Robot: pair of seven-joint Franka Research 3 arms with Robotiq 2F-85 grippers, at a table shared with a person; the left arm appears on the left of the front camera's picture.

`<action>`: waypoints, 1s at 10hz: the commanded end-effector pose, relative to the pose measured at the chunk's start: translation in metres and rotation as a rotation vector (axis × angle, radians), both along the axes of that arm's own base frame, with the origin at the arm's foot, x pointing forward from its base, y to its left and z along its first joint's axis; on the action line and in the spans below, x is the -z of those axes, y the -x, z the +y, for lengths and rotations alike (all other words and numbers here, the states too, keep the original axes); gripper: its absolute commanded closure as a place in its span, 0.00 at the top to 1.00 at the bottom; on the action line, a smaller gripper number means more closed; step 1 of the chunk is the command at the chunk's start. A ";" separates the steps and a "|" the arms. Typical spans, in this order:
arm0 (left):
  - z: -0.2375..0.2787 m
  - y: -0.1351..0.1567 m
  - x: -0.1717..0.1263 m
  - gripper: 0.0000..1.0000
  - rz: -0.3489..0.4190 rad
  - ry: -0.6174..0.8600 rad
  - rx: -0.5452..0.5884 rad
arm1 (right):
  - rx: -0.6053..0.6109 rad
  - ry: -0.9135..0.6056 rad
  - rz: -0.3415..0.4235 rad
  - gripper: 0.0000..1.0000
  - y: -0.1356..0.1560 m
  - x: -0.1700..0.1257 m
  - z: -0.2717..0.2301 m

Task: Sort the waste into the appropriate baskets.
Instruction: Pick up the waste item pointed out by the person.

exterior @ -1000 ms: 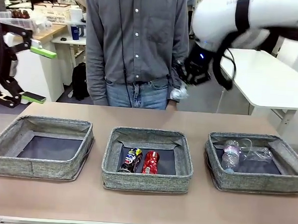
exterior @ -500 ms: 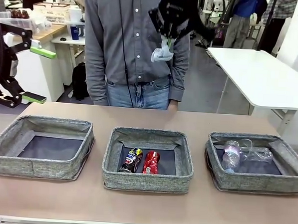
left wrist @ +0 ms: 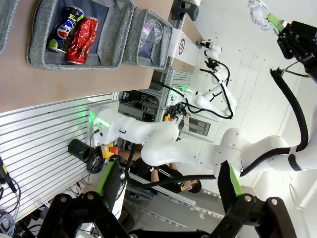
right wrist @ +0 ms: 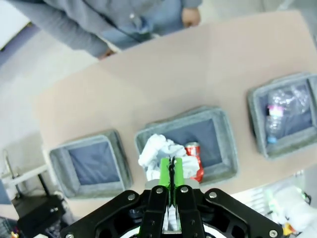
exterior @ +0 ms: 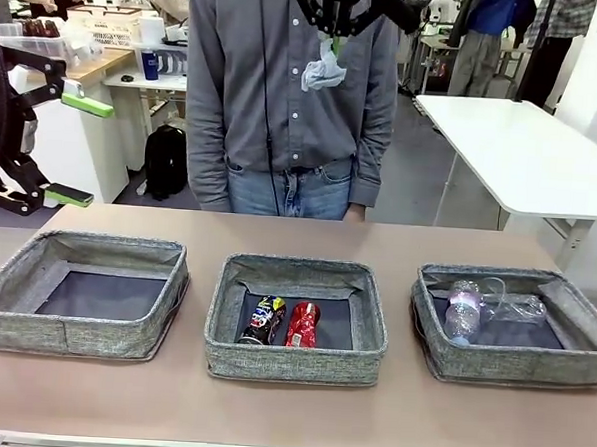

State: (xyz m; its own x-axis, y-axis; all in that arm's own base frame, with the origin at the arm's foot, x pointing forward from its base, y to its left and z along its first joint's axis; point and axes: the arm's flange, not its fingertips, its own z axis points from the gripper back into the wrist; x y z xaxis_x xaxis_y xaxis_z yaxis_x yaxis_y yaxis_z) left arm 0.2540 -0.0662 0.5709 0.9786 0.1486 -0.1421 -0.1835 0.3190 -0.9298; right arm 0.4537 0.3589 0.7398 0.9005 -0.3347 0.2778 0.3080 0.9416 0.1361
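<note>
Front view, paper ball: a small white-silver paper ball (exterior: 323, 73) hung high above the table, in front of the person's grey shirt (exterior: 276, 82), over the far edge near the middle.
Right gripper: the right gripper (exterior: 334, 33) came down from the top of the picture with its green pads pressed together on the ball's upper part.
Right wrist view: the pads (right wrist: 165, 174) sat tight against each other, the crumpled ball (right wrist: 157, 151) pinched between them and bulging out beyond; far below lay the table and all three baskets.
Middle basket: the middle basket (exterior: 294, 363) sat near the table's near edge and held a dark multicoloured can (exterior: 263, 320) and a red can (exterior: 302, 324), lying side by side, touching.
Right basket: the right basket (exterior: 511, 367) held clear plastic bottles (exterior: 489, 306), one lying along its left side.
Left basket: the left basket (exterior: 77, 334) showed its dark flat bottom.
Table: a tan top (exterior: 289, 413); the baskets stood in a row, well apart from one another.
Person: one hand (exterior: 355, 212) rested at the far edge of the table.
Left gripper: in the left wrist view the left gripper (left wrist: 171, 186) had its fingers (left wrist: 231, 181) spread wide, nothing between them; it was turned sideways, off the table.
</note>
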 end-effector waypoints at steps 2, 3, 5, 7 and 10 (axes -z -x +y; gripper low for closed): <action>-0.002 0.002 0.003 1.00 -0.020 0.014 0.008 | -0.006 0.001 0.000 0.02 0.003 0.003 0.001; -0.002 0.002 0.003 1.00 -0.020 0.014 0.008 | -0.006 0.001 0.000 0.02 0.003 0.003 0.001; -0.002 0.002 0.003 1.00 -0.020 0.014 0.008 | -0.006 0.001 0.000 0.02 0.003 0.003 0.001; -0.002 0.002 0.003 1.00 -0.020 0.014 0.008 | -0.006 0.001 0.000 0.02 0.003 0.003 0.001; -0.002 0.002 0.003 1.00 -0.020 0.014 0.008 | -0.006 0.001 0.000 0.02 0.003 0.003 0.001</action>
